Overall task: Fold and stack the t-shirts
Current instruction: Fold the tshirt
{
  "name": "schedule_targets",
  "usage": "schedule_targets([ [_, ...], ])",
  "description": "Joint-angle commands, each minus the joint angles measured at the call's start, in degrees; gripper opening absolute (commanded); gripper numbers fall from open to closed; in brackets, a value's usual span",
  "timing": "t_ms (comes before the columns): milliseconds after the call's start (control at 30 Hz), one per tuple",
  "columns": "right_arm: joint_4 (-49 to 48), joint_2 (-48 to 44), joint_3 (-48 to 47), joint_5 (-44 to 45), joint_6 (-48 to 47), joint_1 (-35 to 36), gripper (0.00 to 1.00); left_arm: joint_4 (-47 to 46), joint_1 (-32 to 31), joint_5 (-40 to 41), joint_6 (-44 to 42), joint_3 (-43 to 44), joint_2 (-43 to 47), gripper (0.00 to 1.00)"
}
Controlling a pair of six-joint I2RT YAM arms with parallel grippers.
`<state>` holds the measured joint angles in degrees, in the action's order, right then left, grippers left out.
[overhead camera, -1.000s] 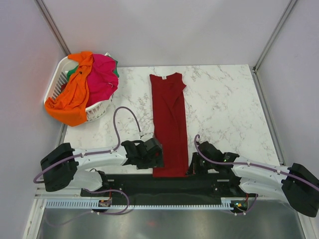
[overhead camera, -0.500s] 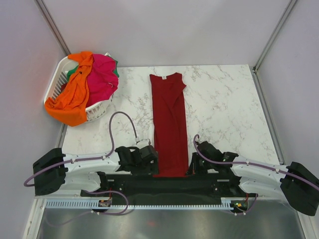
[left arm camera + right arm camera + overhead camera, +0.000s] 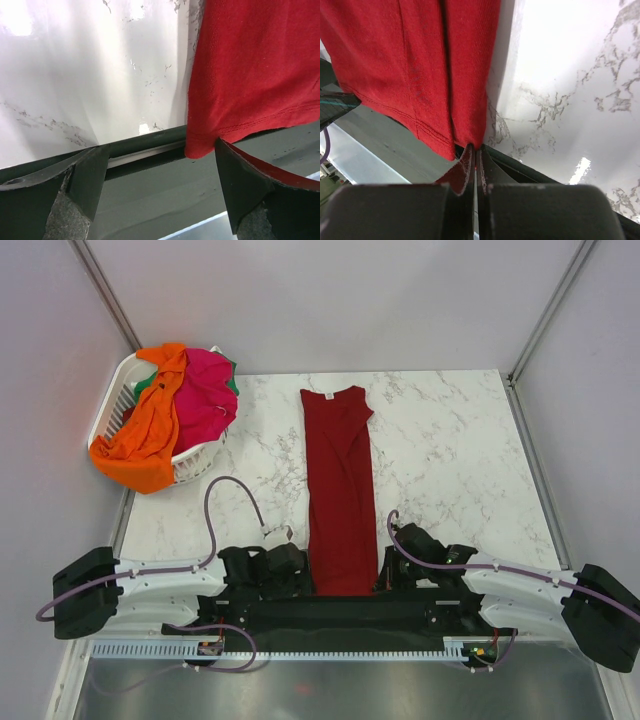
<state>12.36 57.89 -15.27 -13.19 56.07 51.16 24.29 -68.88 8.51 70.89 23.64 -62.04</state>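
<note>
The dark red t-shirt [image 3: 340, 490] lies folded into a long narrow strip down the middle of the marble table, its small white neck label at the far end. Its hem hangs over the near edge. My left gripper [image 3: 290, 575] is open beside the hem's left corner [image 3: 200, 145], with that corner just inside the right finger. My right gripper [image 3: 385, 575] is shut on the hem's right corner [image 3: 470, 135]. Orange [image 3: 145, 435], hot pink [image 3: 205, 390] and green [image 3: 233, 386] t-shirts are heaped in the basket.
The white slatted laundry basket [image 3: 195, 465] stands at the table's far left corner. A black rail [image 3: 340, 612] runs along the near edge under the hem. Grey walls close in the table [image 3: 450, 460] on three sides.
My left arm has drawn back toward the near edge and its gripper now sits at the hem's left corner. The shirt's hem has not moved. The right gripper has stayed put.
</note>
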Motion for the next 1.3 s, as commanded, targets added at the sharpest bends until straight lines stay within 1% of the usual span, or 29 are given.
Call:
schedule_targets([
  [0,-0.58,0.47,-1.78,2.82,-0.70,0.00,0.00,-4.43,-0.29,4.05,2.85,-1.05,1.74,0.91],
  [233,-0.85,1.52,-1.96,2.91,-0.79,0.00,0.00,-5.48,-0.29,5.46,1.71,0.26,0.35,0.80],
  [433,-1.02,1.96,-2.05,2.56,-1.14,0.00,0.00,-7.50,-0.38,5.81,1.09,1.84,-3.25,0.79],
  [467,-1.11,1.97,-1.96,2.47,-1.23,0.08,0.00,-7.59,-0.38,5.99,0.92,2.02,-3.78,0.77],
  [667,-1.20,2.49,-2.22,1.85,-1.76,0.00,0.00,-8.39,-0.38,7.30,-0.14,4.75,-7.03,0.60],
  [700,-1.11,2.58,-2.22,1.77,-1.93,0.08,0.00,-8.47,-0.38,7.74,-0.49,5.19,-7.48,0.52],
  [800,-1.11,3.02,-2.49,1.33,-2.28,0.00,0.00,-8.56,-0.29,8.36,-1.98,7.03,-9.23,0.44],
  [833,-1.02,3.37,-2.66,1.41,-2.46,0.00,0.00,-8.47,-0.37,8.71,-2.51,8.08,-9.67,0.38],
  [900,-1.11,3.72,-2.84,1.15,-2.72,0.00,0.00,-8.47,-0.38,9.59,-3.74,8.79,-10.11,0.36],
  [933,-1.11,3.98,-2.93,1.06,-2.81,0.00,0.00,-8.39,-0.29,9.85,-4.09,9.49,-10.03,0.29],
  [1000,-1.02,3.99,-3.10,1.06,-2.90,0.00,0.00,-8.39,-0.29,10.03,-4.88,10.20,-10.21,0.20],
  [1033,-1.02,3.81,-3.28,0.97,-2.90,-0.09,0.00,-8.39,-0.29,9.94,-4.97,10.63,-10.12,0.02],
  [1200,1.52,1.27,-4.42,1.58,-2.37,0.00,0.00,-8.12,-0.38,5.73,-3.31,10.03,-8.63,0.02],
  [1267,5.11,-0.49,-5.65,2.72,-2.02,0.00,0.00,-5.94,-0.38,4.15,-1.38,9.41,-5.82,0.02],
])
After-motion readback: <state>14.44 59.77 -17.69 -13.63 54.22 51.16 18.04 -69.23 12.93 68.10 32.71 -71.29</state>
